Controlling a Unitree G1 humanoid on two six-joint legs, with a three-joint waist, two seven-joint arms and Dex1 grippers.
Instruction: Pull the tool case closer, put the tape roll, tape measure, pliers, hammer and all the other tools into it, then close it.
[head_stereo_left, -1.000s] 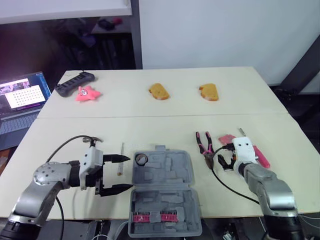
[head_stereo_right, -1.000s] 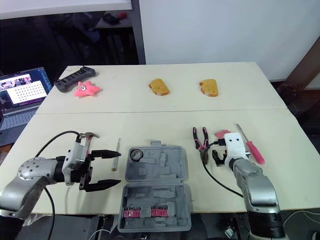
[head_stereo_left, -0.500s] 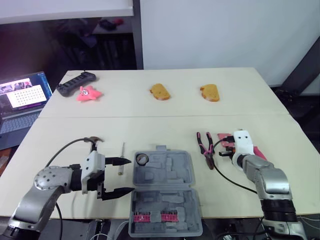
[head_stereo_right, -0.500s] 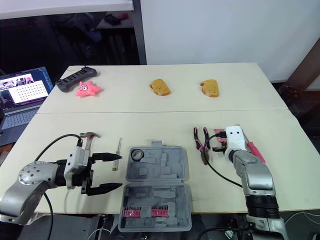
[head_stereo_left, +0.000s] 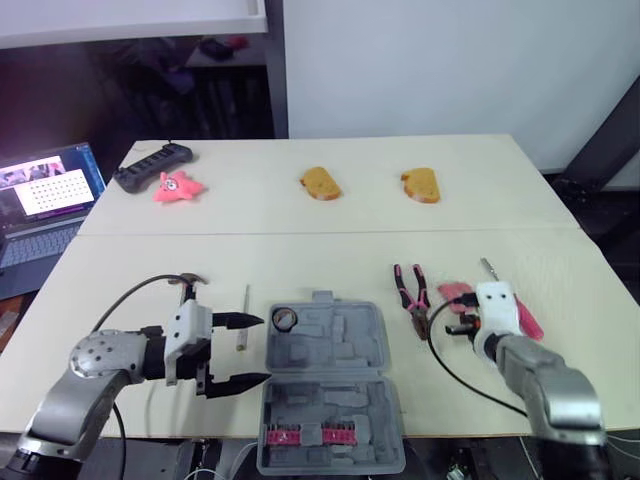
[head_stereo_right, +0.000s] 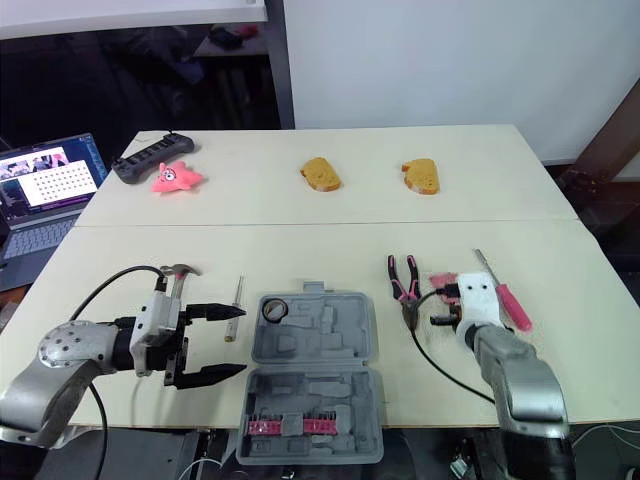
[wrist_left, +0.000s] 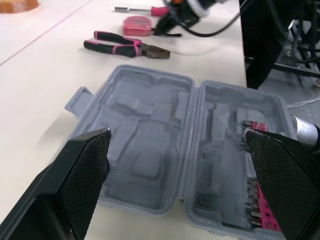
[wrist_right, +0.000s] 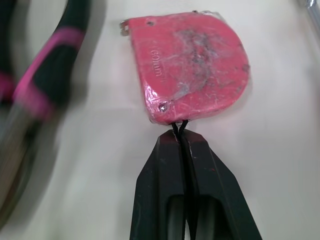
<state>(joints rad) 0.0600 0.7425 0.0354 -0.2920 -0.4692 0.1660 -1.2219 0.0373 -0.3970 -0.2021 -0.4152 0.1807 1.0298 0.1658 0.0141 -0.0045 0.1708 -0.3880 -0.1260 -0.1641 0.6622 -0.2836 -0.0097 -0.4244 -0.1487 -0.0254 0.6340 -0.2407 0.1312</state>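
On table (head_stereo_left: 300, 250) just right of pliers (head_stereo_left: 412, 295), pinching right gripper (wrist_right: 179, 137) closed on black cord of tape measure (wrist_right: 192, 70), likely readying lift toward open tool case (head_stereo_left: 330, 345), keeping left gripper (head_stereo_left: 255, 350) spread beside it

A robotics lab, by the look of it — a pale table (head_stereo_left: 330, 225) before a bare white wall (head_stereo_left: 450, 60), a lit laptop (head_stereo_left: 40, 205) off its left edge, and mismatched props near the far edge — pink toy (head_stereo_left: 176, 186), two bread pieces (head_stereo_left: 320, 183).

Grey tool case (head_stereo_left: 330, 345), open flat
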